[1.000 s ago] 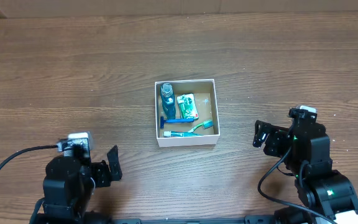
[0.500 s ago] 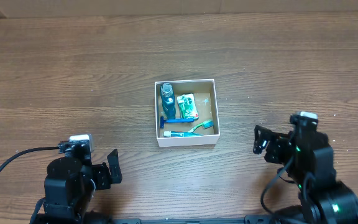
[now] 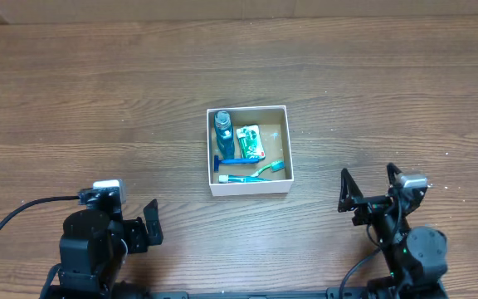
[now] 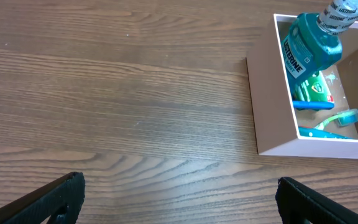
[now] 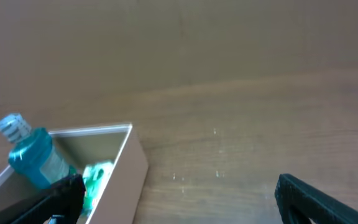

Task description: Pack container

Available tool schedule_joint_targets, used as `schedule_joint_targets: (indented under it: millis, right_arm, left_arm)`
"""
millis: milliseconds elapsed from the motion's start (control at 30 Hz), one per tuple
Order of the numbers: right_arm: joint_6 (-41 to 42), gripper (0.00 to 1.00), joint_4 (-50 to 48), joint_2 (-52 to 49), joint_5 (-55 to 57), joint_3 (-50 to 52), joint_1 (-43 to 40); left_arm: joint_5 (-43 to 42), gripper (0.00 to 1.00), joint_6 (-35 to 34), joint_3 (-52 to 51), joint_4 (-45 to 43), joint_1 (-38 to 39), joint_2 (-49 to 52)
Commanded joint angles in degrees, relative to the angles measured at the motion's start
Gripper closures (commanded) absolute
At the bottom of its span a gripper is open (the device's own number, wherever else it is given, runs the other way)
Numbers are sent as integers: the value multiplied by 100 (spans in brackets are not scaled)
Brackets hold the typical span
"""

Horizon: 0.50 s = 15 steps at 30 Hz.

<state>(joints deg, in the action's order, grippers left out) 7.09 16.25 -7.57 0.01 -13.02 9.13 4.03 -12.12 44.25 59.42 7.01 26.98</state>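
**Both arms held clear, container packed at the middle of the table**

The right gripper (image 3: 369, 188) hangs near the table's near edge, toward the right corner, its two dark fingers spread wide with nothing between them. Over the last second this arm has turned almost in place, and its body now shows smaller in the overhead view. The left gripper (image 3: 128, 209) sits close to the near-left corner, fingers likewise parted and empty; it has barely shifted.

Well clear of both, the container (image 3: 250, 187) rests at about the centre of the wooden table (image 3: 98, 91). It is a shallow square cardboard box, with matte white outer walls and rim and a plain brown inside. Its contents have not moved. A teal mouthwash bottle (image 3: 223, 126) of clear, glossy plastic lies along the left wall. Beside it is a flat green packet (image 3: 251, 141). A slim blue razor (image 3: 229, 161) and a green toothbrush (image 3: 268, 169) lie across the side nearest the robot. The right part of the box floor is bare.

No loose items show on the dark, grained tabletop. With both arms empty, the packing looks complete and the arms seem to be parking.
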Motion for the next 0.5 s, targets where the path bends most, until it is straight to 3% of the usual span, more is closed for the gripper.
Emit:
schedule_joint_targets:
  millis: [0, 167, 467]
  right_arm:
    - [-162, 0, -645, 627, -35, 605, -236]
    - [-732, 0, -1469, 741, -299, 984, -402]
    - [-861, 0, -1163, 741, -321, 1257, -546]
  left_arm:
    - [-70, 0, -120, -28, -4, -24, -37]
    - [-70, 0, -122, -28, -4, -24, -37]
    - [-70, 0, -122, -28, -4, -24, -37]
